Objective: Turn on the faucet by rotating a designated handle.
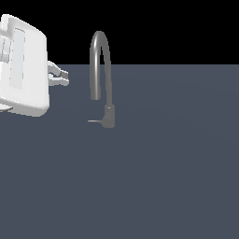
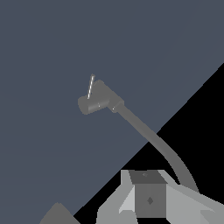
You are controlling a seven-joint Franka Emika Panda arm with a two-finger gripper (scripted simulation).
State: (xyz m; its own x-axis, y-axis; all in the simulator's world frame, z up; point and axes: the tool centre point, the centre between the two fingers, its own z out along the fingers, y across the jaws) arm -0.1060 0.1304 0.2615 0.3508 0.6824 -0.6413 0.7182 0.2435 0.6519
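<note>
1. While nothing else stands on the floor, the arm's bulky white body (image 1: pixel 23 65) fills the exterior view's left edge; open space separates it from the tap.
2. Gripper (image 1: pixel 65 77): fingers (image 1: pixel 59 72) parted, grasping nothing, level with the spout's upper half, well apart from it.
3. Faucet (image 1: pixel 101 70): upright, arched spout on a short cylindrical base, near the middle of the exterior view.
4. Handle (image 1: pixel 94 121): thin rod projecting from the base toward the exterior view's left, lower than the gripper, untouched.
5. Surface (image 1: pixel 163 177): flat, plain slate-grey; black backdrop beyond.

Bare simulated scene: flat grey floor (image 1: pixel 163 177)
</note>
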